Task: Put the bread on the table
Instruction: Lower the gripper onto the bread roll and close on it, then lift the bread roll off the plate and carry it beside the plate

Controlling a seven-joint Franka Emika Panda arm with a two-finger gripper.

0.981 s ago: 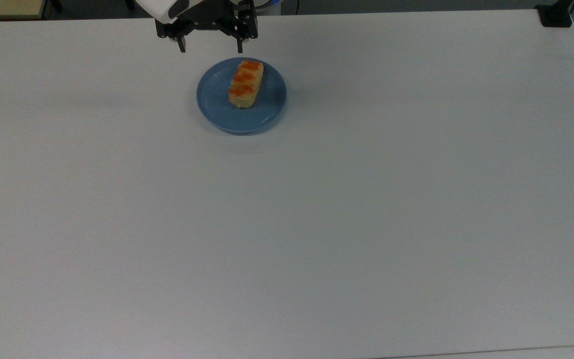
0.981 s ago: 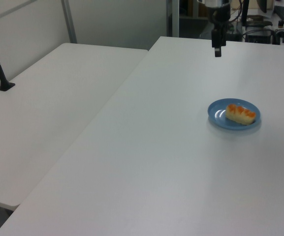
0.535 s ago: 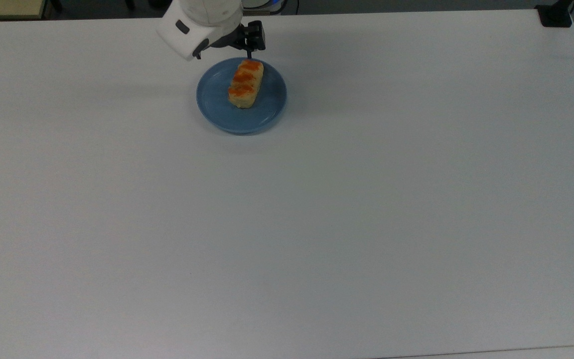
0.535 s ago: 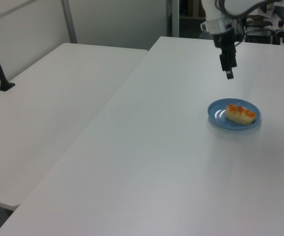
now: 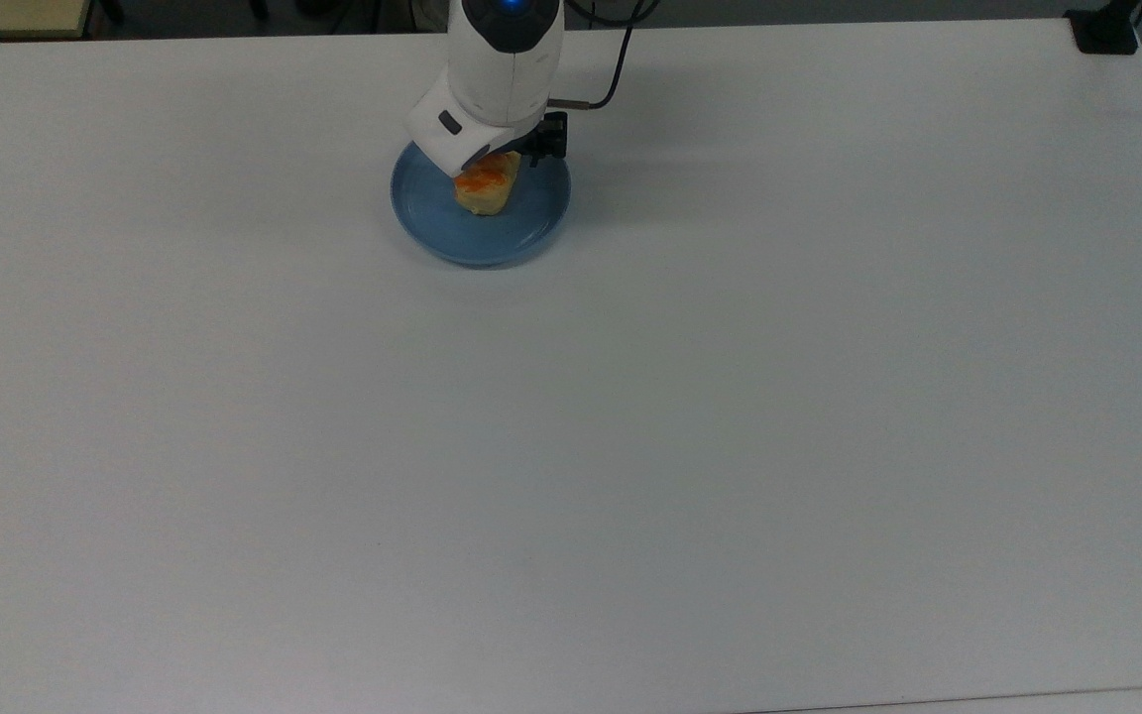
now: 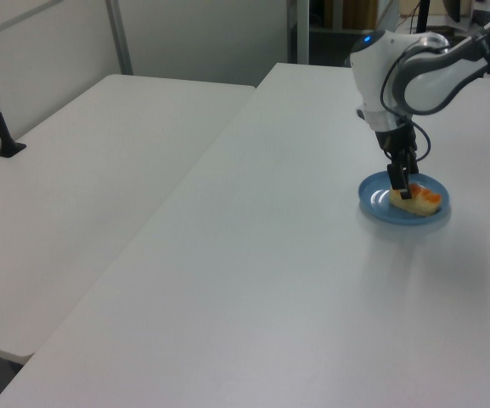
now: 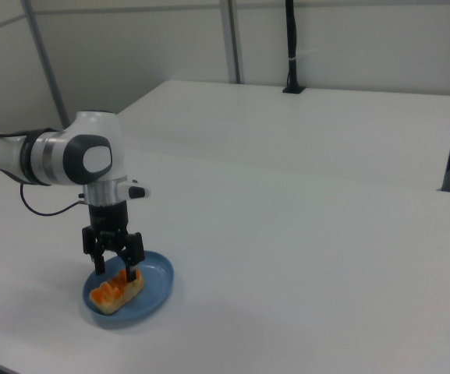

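So from the top view, the bread (image 5: 484, 186) is sitting on the blue plate (image 5: 432, 213), which is on the table (image 5: 630, 416) near the far edge. The arm (image 5: 497, 69) hangs right over it and covers the loaf's far end; just the near end with one orange patch peeks out.

Left view: the gripper (image 6: 402, 184) is down at the plate (image 6: 379, 202), its dark fingers (image 6: 397, 180) low at the end of the bread (image 6: 419, 200) toward the left view's left. Can't tell the finger gap from this angle.

Right view is the clearest. The gripper (image 7: 115, 273) is spread apart, one finger on each side of the bread (image 7: 115, 293), tips down around its top and not pinching it. The loaf lies flat on the plate (image 7: 156, 287), with the table (image 7: 302, 265) all around.
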